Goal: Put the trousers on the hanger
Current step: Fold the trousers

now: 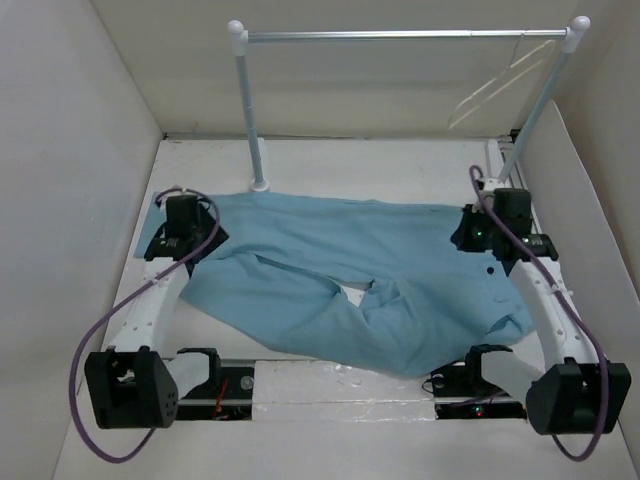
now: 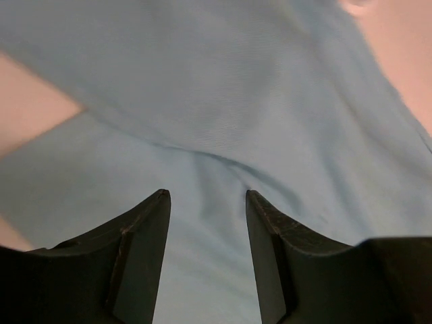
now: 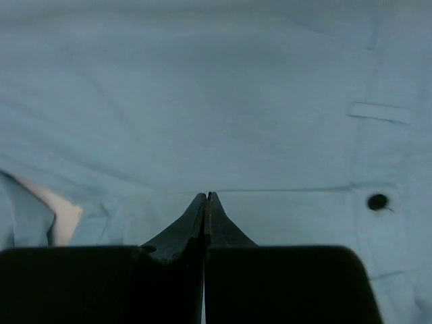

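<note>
Blue cloth fills both my wrist views: the trousers (image 1: 350, 280) lie spread across the worktop, from left edge to right edge. My left gripper (image 2: 206, 196) hangs parted above them. My right gripper (image 3: 206, 196) is clenched tip to tip near the buttoned waistband; whether it pinches cloth I cannot tell. The hanger (image 1: 490, 85) hangs bare on the rail (image 1: 400, 35) at the far right corner, so the hanging is all still to do.
</note>
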You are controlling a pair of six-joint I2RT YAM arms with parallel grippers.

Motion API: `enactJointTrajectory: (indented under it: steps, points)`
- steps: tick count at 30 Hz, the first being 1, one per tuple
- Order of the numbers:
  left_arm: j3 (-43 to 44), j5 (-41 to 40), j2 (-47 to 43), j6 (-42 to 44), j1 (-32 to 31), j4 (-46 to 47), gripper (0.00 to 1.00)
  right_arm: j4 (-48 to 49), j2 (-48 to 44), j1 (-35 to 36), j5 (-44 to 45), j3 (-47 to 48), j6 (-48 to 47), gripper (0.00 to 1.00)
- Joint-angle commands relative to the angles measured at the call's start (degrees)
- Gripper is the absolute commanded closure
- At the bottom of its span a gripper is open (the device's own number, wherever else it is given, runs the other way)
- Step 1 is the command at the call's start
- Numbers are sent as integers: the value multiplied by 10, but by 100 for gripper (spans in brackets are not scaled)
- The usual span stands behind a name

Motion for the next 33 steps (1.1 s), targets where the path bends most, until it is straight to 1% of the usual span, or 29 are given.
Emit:
enactJointTrajectory:
  steps: [1, 2, 3, 4, 5, 6, 7, 8, 9, 10, 11, 12, 13, 15, 17, 19, 21, 23, 25, 31, 33]
  points:
    - [-50, 120, 5, -29, 95, -26, 56, 32, -19, 99, -17, -26, 2, 100]
    - [-64, 127, 9, -54, 114, -27, 56, 39, -24, 127, -11, -36, 13, 99]
    - [-85, 141, 14, -61, 165, -27, 56, 48, -29, 154, -5, -54, 20, 99]
    - [-95, 143, 13, -65, 193, -28, 57, 60, -37, 206, 9, -61, 23, 98]
    - [-105, 137, 10, -66, 217, -34, 58, 65, -39, 230, 12, -68, 27, 97]
    - [-106, 105, 2, -83, 248, -36, 58, 68, -42, 252, 17, -75, 28, 95]
    - [-99, 93, 0, -84, 259, -43, 58, 69, -44, 290, 24, -79, 30, 94]
    - [-92, 79, -2, -88, 266, -51, 57, 73, -46, 305, 25, -83, 29, 92]
    - [-88, 54, -4, -90, 278, -56, 56, 77, -46, 317, 18, -90, 26, 85]
    - [-86, 52, 1, -95, 307, -62, 54, 81, -47, 328, 15, -93, 24, 82]
    - [-82, 29, 6, -99, 320, -78, 53, 82, -53, 343, 12, -96, 21, 79]
    - [-73, 33, 23, -99, 339, -87, 53, 84, -57, 350, 10, -99, 19, 73]
    - [-72, 35, 33, -99, 369, -97, 53, 90, -62, 350, -4, -106, 15, 71]
    - [-71, 35, 59, -96, 398, -95, 53, 98, -79, 357, -17, -112, 3, 69]
    - [-70, 35, 99, -86, 406, -93, 53, 105, -87, 357, -27, -119, -10, 69]
    - [-59, 38, 122, -81, 406, -106, 55, 102, -93, 335, -48, -116, -29, 68]
    - [-55, 23, 129, -81, 392, -107, 55, 98, -90, 309, -80, -111, -62, 68]
    - [-59, 17, 134, -65, 377, -97, 51, 95, -85, 294, -99, -108, -66, 67]
    - [-57, 29, 144, -58, 377, -94, 49, 94, -76, 277, -119, -109, -67, 67]
    - [-67, 20, 175, -56, 377, -67, 51, 99, -65, 277, -134, -101, -66, 67]
    - [-76, 14, 190, -61, 359, -57, 53, 98, -61, 277, -132, -95, -66, 67]
